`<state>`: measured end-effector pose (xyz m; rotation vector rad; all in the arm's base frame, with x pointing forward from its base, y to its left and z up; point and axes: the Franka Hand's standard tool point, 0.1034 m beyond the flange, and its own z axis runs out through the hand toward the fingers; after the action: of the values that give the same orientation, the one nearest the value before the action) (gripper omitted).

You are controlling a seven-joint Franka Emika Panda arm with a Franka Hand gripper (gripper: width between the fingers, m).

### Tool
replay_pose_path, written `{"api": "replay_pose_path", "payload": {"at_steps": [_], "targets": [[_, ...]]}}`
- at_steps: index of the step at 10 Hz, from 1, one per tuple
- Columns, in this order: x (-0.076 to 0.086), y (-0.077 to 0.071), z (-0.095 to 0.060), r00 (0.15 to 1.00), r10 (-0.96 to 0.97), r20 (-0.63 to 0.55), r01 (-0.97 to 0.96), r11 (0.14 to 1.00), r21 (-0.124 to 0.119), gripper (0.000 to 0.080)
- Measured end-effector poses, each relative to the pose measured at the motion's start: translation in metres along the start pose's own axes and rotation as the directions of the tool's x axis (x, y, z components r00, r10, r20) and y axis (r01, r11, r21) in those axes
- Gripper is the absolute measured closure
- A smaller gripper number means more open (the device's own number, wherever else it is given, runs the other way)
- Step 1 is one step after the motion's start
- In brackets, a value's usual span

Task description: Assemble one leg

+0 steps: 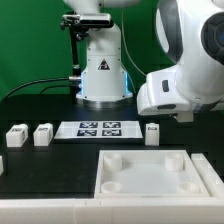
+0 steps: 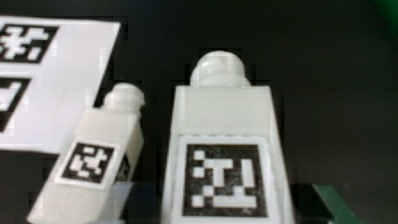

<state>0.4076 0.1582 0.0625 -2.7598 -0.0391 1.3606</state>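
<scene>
Close under the wrist camera, the leg (image 2: 222,150) shows lengthwise. It is a white oblong block with a rounded peg capping one end and its black-and-white marker on the face toward the other end. Just beside it is a second leg (image 2: 103,150), its long axis tilted a little off the first one's and its peg on the same end. I cannot tell whether the two touch. The second leg overlaps the edge of the marker board (image 2: 45,60) in that view.

From across the room, a lone leg (image 1: 152,132) lies flat just off the marker board's end on the exterior view's right, below the arm (image 1: 185,85) and its bulky white wrist. I cannot say which leg in this view is the one under the wrist camera. Off the board's other end, toward the desk's edge on the exterior view's left, an outer leg (image 1: 17,135) and an inner leg (image 1: 43,133) sit side by side.

The large square top (image 1: 150,172), with round corner sockets, lies along the front edge. A bare dark strip runs between it and the row of parts. The desk (image 1: 40,100) is matt black, with open room behind the row up to the robot base (image 1: 103,75) at the back edge. A green curtain (image 1: 30,40) hangs beyond.

The pincer's fingers do not show plainly in either view, but it is narrow and holding the leg.
</scene>
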Motion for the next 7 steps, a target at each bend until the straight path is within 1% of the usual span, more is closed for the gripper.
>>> {"api": "replay_pose_path", "payload": {"at_steps": [2, 3, 4, 5, 6, 7], "targets": [[0.0, 0.0, 0.003, 1.0, 0.001, 0.008, -0.001, 1.0, 0.0, 0.0508], [0.011, -0.002, -0.003, 0.996, 0.001, -0.093, 0.0, 1.0, 0.008, 0.0508], [0.013, -0.002, -0.007, 0.975, 0.003, -0.222, 0.0, 1.0, 0.013, 0.0508], [0.009, 0.0, -0.006, 0.95, 0.005, -0.311, -0.002, 1.0, 0.012, 0.0508], [0.009, 0.006, -0.012, 0.925, -0.045, -0.378, 0.048, 0.999, -0.002, 0.0508], [0.012, 0.014, -0.03, 0.871, -0.073, -0.485, 0.077, 0.997, -0.012, 0.0508]]}}
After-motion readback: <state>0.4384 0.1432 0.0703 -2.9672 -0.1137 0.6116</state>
